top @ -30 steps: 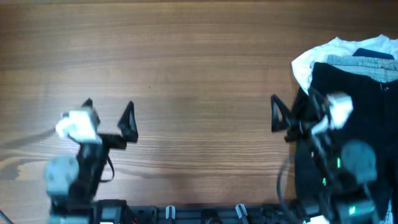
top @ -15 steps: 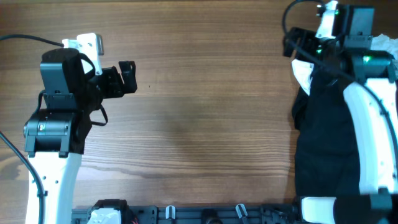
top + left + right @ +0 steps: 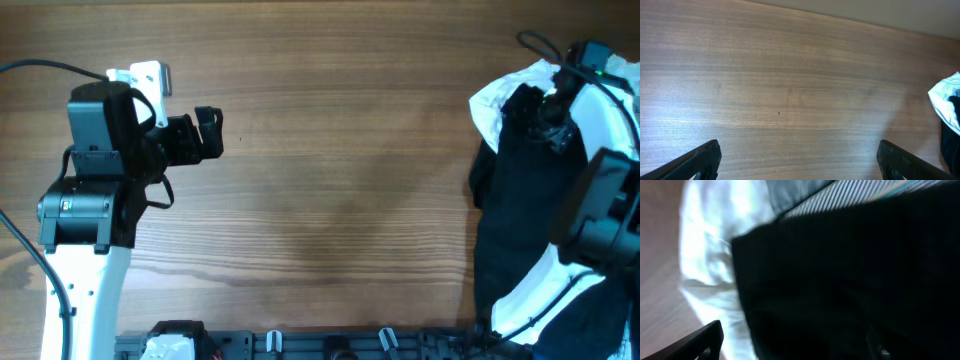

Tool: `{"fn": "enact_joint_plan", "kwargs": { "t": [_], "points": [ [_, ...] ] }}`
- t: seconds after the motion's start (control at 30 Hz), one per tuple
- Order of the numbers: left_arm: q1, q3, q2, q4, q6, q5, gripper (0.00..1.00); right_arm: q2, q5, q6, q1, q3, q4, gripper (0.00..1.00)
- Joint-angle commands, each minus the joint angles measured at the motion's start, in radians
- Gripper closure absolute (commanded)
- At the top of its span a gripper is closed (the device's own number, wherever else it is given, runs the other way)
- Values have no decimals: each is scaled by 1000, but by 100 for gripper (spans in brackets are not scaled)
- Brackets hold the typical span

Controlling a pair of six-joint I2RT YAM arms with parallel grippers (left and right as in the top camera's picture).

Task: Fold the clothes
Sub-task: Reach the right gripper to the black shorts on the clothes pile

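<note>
Overhead: the left gripper (image 3: pixel 208 135) hovers above the bare table (image 3: pixel 330 180), with the black shorts (image 3: pixel 520 230) well apart from it. The right gripper (image 3: pixel 548 108) hangs over the shorts' far end, just beside the white shirt (image 3: pixel 492 100).

Left wrist: the fingers are spread wide with only wood between them.

Right wrist: the fingers are spread, and the shorts lie directly beneath and between them. The shirt is beside one finger. Ahead is a blurred striped grey band (image 3: pixel 840 200), perhaps the waistband.

Wooden table (image 3: pixel 790 75) is seen below. Left gripper (image 3: pixel 799 154) is held wide apart. White shirt (image 3: pixel 944 102) is glimpsed at right edge.
</note>
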Motion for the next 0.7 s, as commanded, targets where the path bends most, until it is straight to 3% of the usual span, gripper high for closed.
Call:
{"fn": "enact_joint_plan", "kwargs": {
  "t": [0.0,0.13,0.27,0.47,0.6,0.67],
  "points": [
    [8,21,-4,-22,-6,19,0,21,3,11,9,14,5,7],
    [8,21,-3,-64,-6,19,0,21,2,-19,9,14,7,8],
    [8,21,-3,-73,-6,19,0,21,3,-137,16,14,5,8],
    [8,21,-4,-74,-6,19,0,21,2,-148,16,14,-25,9],
    [8,21,-3,-70,-6,19,0,21,-75,-277,16,14,-40,3],
    [8,21,-3,-70,-6,19,0,19,-74,-266,16,14,-48,1]
  ]
}}
